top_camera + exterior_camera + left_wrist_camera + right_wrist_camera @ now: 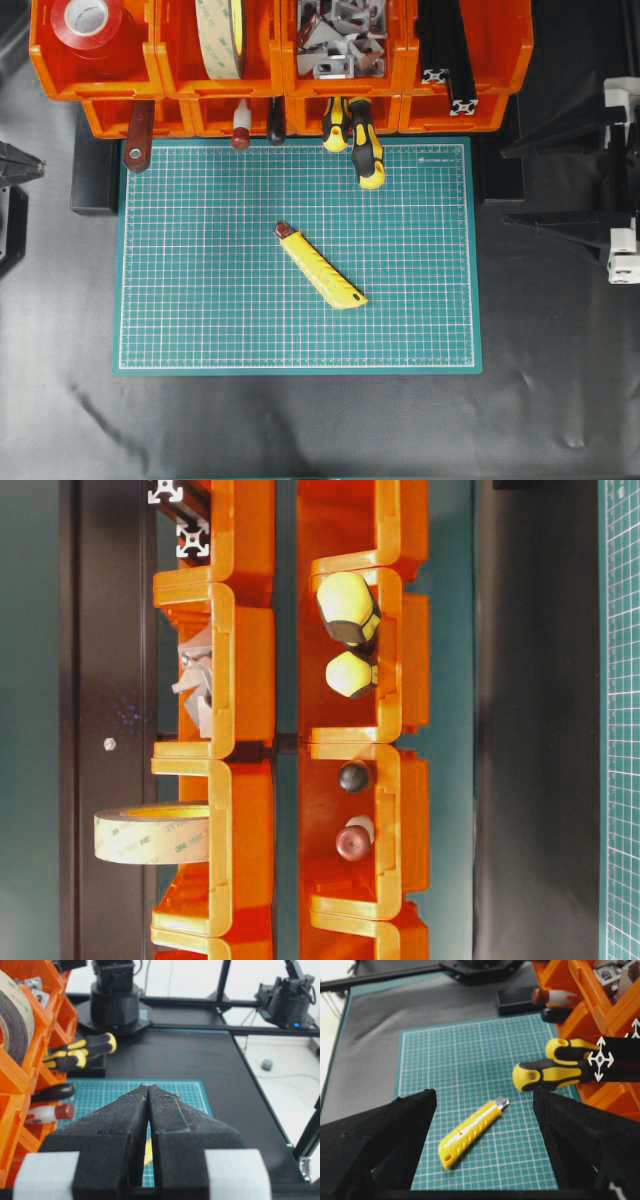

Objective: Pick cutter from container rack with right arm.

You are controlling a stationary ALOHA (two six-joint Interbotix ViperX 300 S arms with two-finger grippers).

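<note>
The yellow cutter (pixel 320 266) lies flat and diagonal on the green mat (pixel 200 310), dark end cap toward the orange container rack (pixel 402 72), well clear of it. My right gripper (pixel 505 185) is open and empty off the mat's right edge. In the right wrist view the cutter (pixel 472 1130) lies on the mat ahead of and below the wide-apart jaws of that gripper (pixel 482 1094). My left gripper (pixel 149 1086) is shut and empty at the overhead view's left edge (pixel 38 165). A sliver of the cutter (pixel 148 1152) shows through its finger gap.
Two yellow-and-black screwdrivers (pixel 365 150) stick out of a lower bin over the mat's far edge. Other tool handles (pixel 240 128) and a brown handle (pixel 138 140) hang from the lower bins. The upper bins hold tape rolls (pixel 88 18), metal brackets and black profiles.
</note>
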